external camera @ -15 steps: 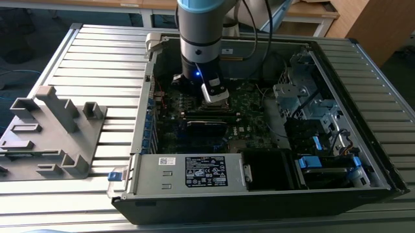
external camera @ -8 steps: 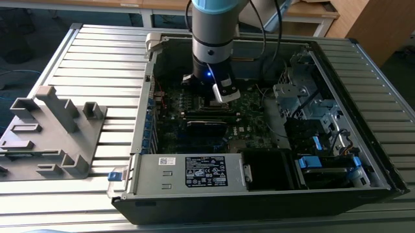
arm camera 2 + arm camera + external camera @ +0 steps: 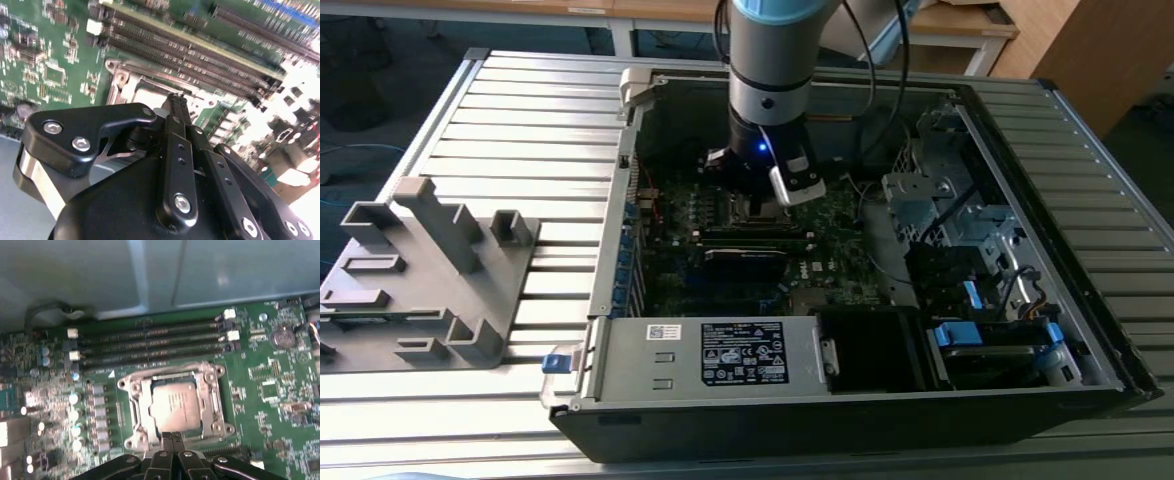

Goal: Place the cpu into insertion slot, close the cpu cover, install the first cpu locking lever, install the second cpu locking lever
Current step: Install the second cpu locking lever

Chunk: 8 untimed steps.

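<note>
An open computer case lies on the slatted metal worktop, with a white printed label on its power supply and a grey plastic fixture at the exterior view's left. Inside, the green motherboard carries four memory slots just beside the socket. The cpu sits in the socket, framed by the cpu cover, and the claw, fingers pressed together and holding nothing, is at the socket's edge.

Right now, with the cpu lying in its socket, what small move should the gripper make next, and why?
Probably raise the gripper slightly and shift it a little to the exterior view's right. Its jaws are shut at the edge of the cpu cover, which seems to lie flat around the seated cpu, so lifting off and moving away from that edge looks like the nearest useful step.
</note>
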Each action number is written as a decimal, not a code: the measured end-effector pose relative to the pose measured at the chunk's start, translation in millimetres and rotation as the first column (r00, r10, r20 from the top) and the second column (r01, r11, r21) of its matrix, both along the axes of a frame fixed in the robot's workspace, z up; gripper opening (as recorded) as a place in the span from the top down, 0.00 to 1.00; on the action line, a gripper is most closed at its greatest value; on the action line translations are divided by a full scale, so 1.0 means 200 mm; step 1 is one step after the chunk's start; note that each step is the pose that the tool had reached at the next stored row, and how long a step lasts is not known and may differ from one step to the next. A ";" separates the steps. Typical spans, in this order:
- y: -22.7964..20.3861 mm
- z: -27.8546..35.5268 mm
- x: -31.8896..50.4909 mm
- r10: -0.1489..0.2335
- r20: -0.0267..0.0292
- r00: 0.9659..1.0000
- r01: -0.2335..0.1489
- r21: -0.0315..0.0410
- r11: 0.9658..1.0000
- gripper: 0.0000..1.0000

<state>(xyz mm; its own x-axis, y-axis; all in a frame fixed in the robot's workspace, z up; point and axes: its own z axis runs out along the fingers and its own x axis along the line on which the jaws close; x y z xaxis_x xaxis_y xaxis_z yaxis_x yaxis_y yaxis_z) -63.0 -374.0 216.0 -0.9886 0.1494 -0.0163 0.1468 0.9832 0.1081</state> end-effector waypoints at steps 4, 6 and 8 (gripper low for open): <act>0.043 -0.003 0.018 0.000 0.000 1.000 0.000 0.000 1.000 0.90; 0.052 -0.005 0.038 0.000 0.000 1.000 0.000 0.000 1.000 0.90; 0.068 -0.006 0.042 0.000 0.000 1.000 0.000 0.000 1.000 0.90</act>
<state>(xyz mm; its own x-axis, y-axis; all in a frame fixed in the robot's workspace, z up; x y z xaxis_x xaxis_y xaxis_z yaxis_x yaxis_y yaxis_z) -54.5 -360.4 214.7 -0.9886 0.1496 -0.0162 0.1470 0.9832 0.1081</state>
